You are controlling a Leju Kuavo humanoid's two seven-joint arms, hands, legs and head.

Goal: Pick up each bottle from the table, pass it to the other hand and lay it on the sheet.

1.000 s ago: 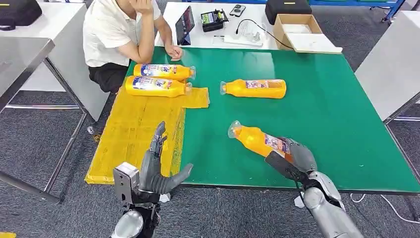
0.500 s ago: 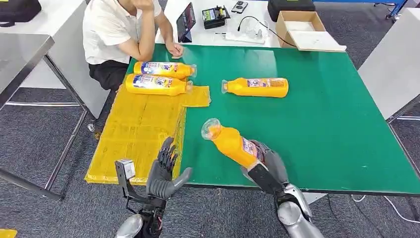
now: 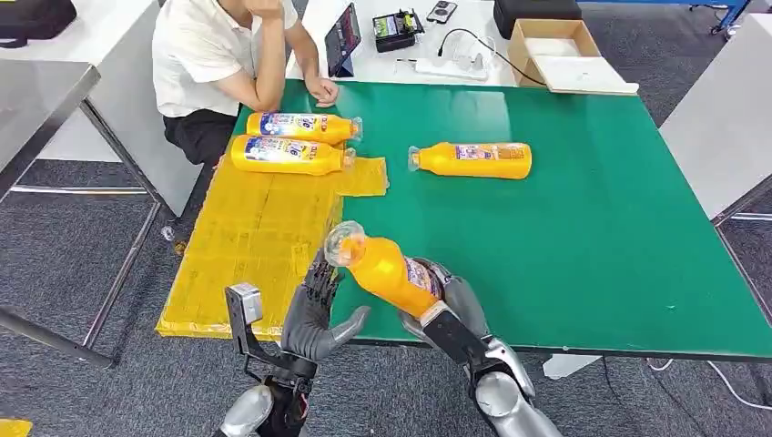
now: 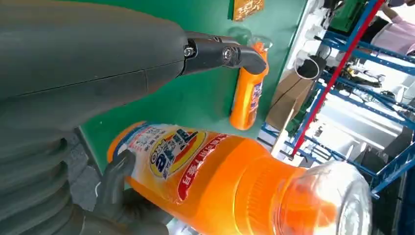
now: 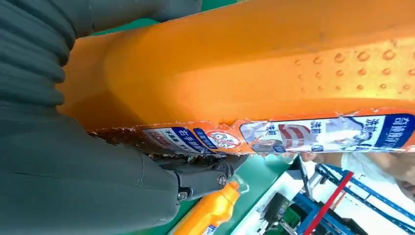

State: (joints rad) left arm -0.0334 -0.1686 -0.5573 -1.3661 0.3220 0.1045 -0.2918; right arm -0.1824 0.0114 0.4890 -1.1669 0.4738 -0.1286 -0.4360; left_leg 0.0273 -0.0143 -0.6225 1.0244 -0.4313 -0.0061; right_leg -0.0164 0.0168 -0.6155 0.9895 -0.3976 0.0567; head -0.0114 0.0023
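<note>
Orange plastic, glossy, with a clear cap: held bottle gripped round its labelled lower half by right hand, lifted off the worktop near its front edge, tilted, cap end pointing towards left hand. Left hand open, fingers spread and raised just beside the cap, holding nothing; touching or not, cannot tell.

From the head view: green matte worktop, yellow sheet draped over its left side, two bottles lying side by side at the sheet's far end, a fourth bottle lying on bare green, well apart from the hands. Person seated at the far left corner, hand resting on the worktop.

From the left wrist view: blue, red and white label print on the held bottle, dark fingers of the right hand wrapped around it, translucent domed cap up close.

From the right wrist view: rows of small raised dots moulded into the orange wall, label edge ragged and peeling.
</note>
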